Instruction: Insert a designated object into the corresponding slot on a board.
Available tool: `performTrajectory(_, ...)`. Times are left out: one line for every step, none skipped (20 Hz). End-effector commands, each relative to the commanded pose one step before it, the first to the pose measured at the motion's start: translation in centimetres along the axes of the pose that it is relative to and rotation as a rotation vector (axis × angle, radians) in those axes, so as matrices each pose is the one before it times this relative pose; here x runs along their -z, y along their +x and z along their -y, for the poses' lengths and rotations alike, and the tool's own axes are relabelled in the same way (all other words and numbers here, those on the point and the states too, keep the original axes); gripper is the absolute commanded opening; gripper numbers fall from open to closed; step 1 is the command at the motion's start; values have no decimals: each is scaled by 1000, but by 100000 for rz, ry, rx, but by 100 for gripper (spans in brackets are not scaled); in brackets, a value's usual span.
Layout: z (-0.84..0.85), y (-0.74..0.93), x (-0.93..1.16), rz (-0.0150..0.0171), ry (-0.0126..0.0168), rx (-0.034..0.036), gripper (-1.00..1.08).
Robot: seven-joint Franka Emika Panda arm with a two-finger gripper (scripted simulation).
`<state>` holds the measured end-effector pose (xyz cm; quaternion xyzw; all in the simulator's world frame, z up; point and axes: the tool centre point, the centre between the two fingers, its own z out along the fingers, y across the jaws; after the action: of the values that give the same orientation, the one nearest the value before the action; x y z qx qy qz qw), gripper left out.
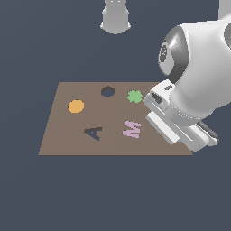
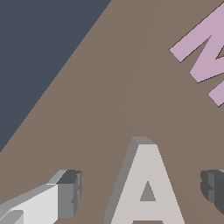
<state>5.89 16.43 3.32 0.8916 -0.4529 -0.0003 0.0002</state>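
Observation:
In the wrist view the light-grey letter "A" block (image 2: 146, 188) lies flat on the brown board (image 2: 109, 87). My gripper (image 2: 142, 191) is open around it: one fingertip (image 2: 68, 192) and the other fingertip (image 2: 213, 187) stand on either side, both apart from the block. In the exterior view the arm's hand (image 1: 178, 124) hangs over the board's right end (image 1: 58, 135) and hides the block and fingers. The dark "A" slot (image 1: 93, 132) lies near the board's front, toward the exterior view's left of the hand.
A pink "M" piece (image 1: 131, 129) (image 2: 205, 48) lies between slot and hand. A green clover (image 1: 134, 96), a dark round hole (image 1: 107, 91) and an orange disc (image 1: 76, 106) sit farther back. The robot base (image 1: 116, 18) stands behind the board.

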Motion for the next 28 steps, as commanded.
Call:
performTrajectory(36,-2,-326,-24,69,-51,100)
performTrajectory(0,0,0,0,0,0,-100)
performTrajectory(0,0,0,0,0,0,-100)
performTrajectory(0,0,0,0,0,0,-100)
performTrajectory(0,0,0,0,0,0,-100)
performTrajectory(0,0,0,0,0,0,-100)
performTrajectory(0,0,0,0,0,0,-100)
performTrajectory(0,0,0,0,0,0,-100)
performTrajectory(0,0,0,0,0,0,-100)
performTrajectory(0,0,0,0,0,0,-100)
performTrajectory(0,0,0,0,0,0,-100)
performTrajectory(-4,31,23,-9,24,-42,-100)
performTrajectory(3,2,63,0,0,0,-100)
performTrajectory(9,5,188,0,0,0,-100)
performTrajectory(9,4,188,0,0,0,-100)
performTrajectory(3,1,63,0,0,0,-100)
performTrajectory(-30,-14,-216,28,-94,2,-100)
performTrajectory(-4,39,6,-2,7,-138,-100)
performTrajectory(-17,129,4,1,2,-431,-100)
performTrajectory(-25,208,7,1,3,-709,-100)
performTrajectory(-36,292,10,1,4,-993,-100)
performTrajectory(-48,376,12,2,6,-1278,-100)
performTrajectory(-59,459,15,2,7,-1560,-100)
performTrajectory(-71,543,18,2,8,-1844,-100)
performTrajectory(-82,626,20,3,9,-2126,-100)
performTrajectory(-95,708,23,3,10,-2408,-100)
performTrajectory(-108,792,26,3,11,-2692,-100)
performTrajectory(-121,875,28,4,12,-2976,-100)
